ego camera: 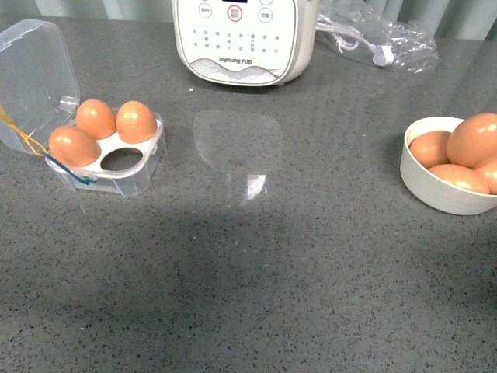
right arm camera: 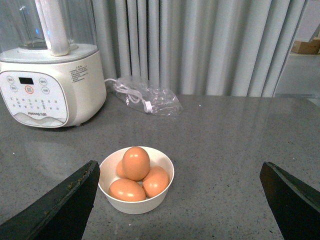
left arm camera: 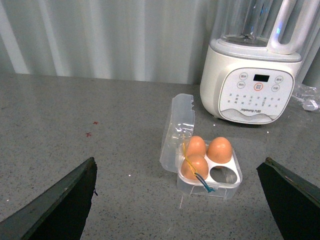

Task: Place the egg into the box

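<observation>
The clear box sits open at the table's left, its lid tipped back. Three orange-brown eggs fill three hollows; the near right hollow is empty. Several more eggs lie in a white bowl at the right. Only a bit of my right gripper shows in the front view. My left gripper is open and empty, above the table and short of the box. My right gripper is open and empty, short of the bowl, where one egg lies on top.
A white blender base stands at the back centre. A clear plastic bag with a white cable lies at the back right. Grey curtains hang behind the table in both wrist views.
</observation>
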Robot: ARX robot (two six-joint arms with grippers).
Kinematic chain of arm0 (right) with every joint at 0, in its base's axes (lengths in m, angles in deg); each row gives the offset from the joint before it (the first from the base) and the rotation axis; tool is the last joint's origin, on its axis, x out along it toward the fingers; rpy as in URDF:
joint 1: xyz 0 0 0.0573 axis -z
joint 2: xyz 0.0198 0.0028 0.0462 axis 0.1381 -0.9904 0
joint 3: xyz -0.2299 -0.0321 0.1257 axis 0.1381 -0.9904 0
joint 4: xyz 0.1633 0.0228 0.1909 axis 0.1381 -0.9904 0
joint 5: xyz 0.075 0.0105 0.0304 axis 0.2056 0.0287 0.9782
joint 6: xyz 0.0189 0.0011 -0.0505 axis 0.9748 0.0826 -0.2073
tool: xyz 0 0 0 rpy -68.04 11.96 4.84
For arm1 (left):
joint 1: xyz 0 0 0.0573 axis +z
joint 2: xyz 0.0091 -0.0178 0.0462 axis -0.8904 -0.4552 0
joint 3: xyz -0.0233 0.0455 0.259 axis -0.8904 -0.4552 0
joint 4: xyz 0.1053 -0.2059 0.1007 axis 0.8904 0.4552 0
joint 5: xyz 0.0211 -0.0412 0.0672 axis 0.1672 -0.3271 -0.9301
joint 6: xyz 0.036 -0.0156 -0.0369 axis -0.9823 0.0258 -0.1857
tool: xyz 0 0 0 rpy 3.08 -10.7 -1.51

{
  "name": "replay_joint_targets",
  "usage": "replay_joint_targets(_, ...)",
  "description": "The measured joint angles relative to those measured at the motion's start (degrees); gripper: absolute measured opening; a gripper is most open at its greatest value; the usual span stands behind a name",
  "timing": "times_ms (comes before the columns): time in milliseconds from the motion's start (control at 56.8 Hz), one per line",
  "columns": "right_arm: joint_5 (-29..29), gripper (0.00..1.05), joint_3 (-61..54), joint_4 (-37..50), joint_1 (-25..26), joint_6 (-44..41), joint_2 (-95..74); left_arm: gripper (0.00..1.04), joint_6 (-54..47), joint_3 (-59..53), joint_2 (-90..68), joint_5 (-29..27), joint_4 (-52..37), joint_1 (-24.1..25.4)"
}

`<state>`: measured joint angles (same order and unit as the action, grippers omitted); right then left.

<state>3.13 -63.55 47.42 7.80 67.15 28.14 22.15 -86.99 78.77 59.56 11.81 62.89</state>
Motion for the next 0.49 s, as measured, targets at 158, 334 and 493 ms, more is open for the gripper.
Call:
replay_joint_targets(158, 0.00, 0.97, 0.00, 0.00, 0.00, 0.00, 0.00, 0.98, 0.00, 0.00, 0.00, 0.00, 0.00, 0.02)
replay_joint_targets(334, 0.00, 0.97, 0.00, 0.00, 0.00, 0.00, 0.00, 0.98, 0.00, 0.00, 0.00, 0.02, 0.00, 0.00)
replay_joint_targets(493, -0.04, 0.97, 0.00, 0.02, 0.00, -0.02, 0.00, 0.98, 0.00, 0.00, 0.00, 0.00, 0.00, 0.02)
